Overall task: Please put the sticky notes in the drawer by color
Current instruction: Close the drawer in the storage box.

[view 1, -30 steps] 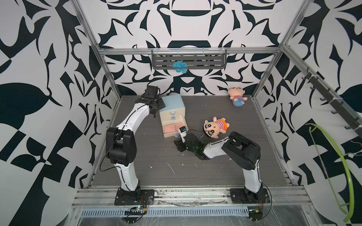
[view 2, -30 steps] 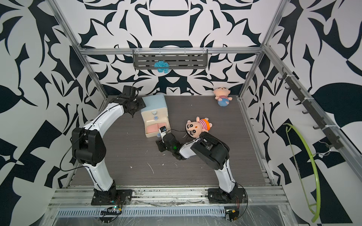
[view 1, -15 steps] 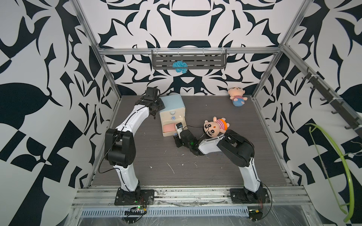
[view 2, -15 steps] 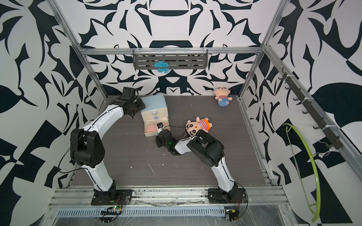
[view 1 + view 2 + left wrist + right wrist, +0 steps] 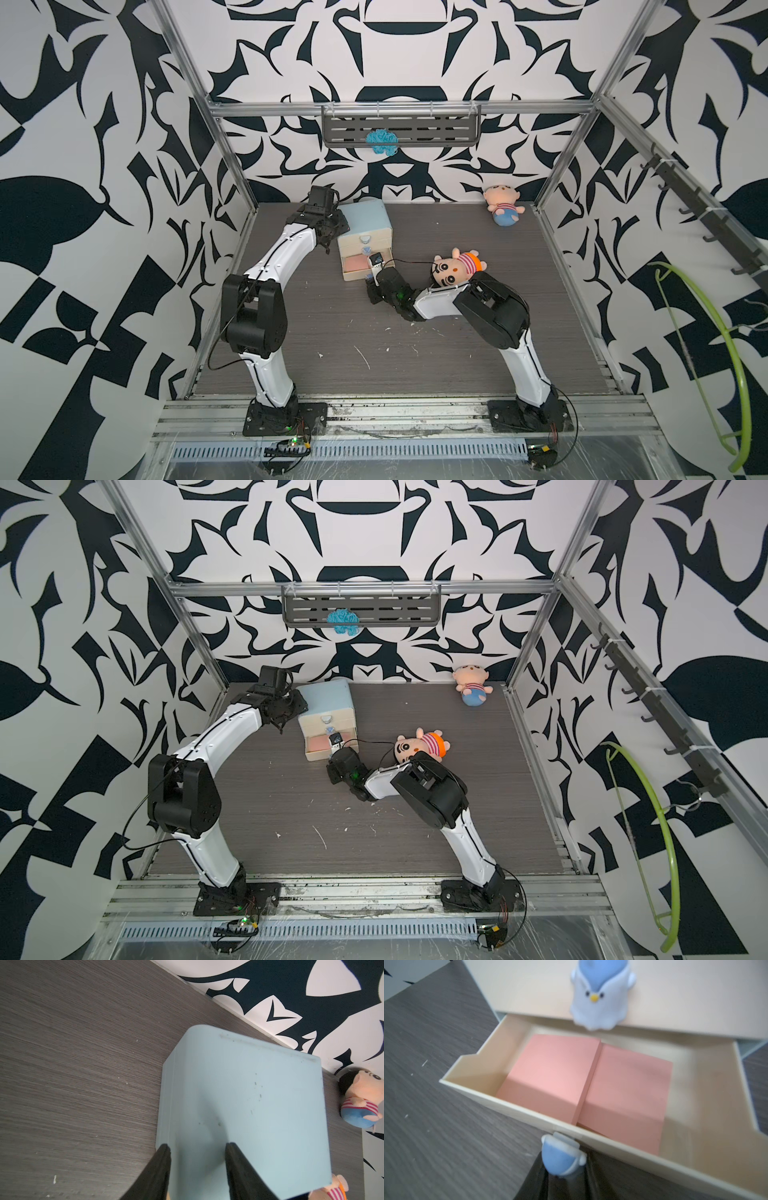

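Note:
The drawer (image 5: 365,220) is a light-blue chest at the back left, with its bottom drawer (image 5: 512,1101) pulled out. Two pink sticky notes (image 5: 550,1076) (image 5: 627,1095) lie side by side inside it, showing as a pink patch (image 5: 355,266) in both top views. My right gripper (image 5: 562,1159) is at that drawer's front, shut on its blue-and-white knob (image 5: 560,1164). My left gripper (image 5: 197,1146) is at the chest's left side, shut across the chest's top edge (image 5: 174,1105). No other sticky notes are in view.
A striped-hat doll (image 5: 457,268) lies just behind my right forearm. A second doll (image 5: 503,205) sits in the back right corner. The middle drawer's penguin knob (image 5: 599,995) juts out above the open drawer. A blue tuft (image 5: 382,141) hangs on the wall shelf.
My right gripper has moved in to the open drawer's front and its fingers have narrowed around the knob. The left gripper's fingers have narrowed on the chest.

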`<state>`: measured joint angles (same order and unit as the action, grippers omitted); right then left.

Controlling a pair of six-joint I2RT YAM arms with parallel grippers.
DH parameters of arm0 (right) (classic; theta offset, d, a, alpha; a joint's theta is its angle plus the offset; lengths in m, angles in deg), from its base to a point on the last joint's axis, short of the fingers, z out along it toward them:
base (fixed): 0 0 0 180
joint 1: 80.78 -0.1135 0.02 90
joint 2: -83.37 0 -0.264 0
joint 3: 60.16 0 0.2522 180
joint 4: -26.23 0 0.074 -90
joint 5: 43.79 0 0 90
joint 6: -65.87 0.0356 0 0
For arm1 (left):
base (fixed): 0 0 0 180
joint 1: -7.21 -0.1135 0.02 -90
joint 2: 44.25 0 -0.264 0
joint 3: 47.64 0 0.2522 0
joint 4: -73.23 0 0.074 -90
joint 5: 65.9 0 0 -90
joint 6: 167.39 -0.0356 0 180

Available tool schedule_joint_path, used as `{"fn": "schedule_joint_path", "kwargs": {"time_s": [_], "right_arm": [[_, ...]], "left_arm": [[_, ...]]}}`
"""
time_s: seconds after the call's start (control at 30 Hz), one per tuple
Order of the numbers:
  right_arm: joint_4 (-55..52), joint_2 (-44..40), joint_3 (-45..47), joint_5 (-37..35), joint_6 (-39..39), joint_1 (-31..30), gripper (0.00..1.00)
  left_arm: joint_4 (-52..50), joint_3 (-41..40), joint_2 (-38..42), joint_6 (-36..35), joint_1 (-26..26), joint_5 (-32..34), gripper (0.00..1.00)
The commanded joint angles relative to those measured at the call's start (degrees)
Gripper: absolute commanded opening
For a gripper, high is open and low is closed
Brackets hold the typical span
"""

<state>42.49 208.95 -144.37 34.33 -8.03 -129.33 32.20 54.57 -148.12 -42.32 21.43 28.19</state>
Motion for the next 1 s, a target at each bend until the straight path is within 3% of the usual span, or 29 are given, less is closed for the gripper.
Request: {"fn": "schedule_joint_path", "kwargs": {"time_s": [0.0, 0.57, 0.97], "right_arm": [[4.95, -0.74, -3.78, -2.68, 0.89, 1.80, 0.21], [5.02, 6.30, -15.85, 0.41, 2.45, 4.52, 0.21], [13.60, -2.43, -1.48, 2.81, 3.81, 4.52, 0.41]], "left_arm": [[-8.24, -3.28, -0.89, -1.66, 0.07, 1.36, 0.48], [-8.89, -3.55, -1.51, -2.35, 0.11, 1.04, 0.47], [-9.06, -3.72, -0.45, -2.37, 0.11, 1.38, 0.47]]}}
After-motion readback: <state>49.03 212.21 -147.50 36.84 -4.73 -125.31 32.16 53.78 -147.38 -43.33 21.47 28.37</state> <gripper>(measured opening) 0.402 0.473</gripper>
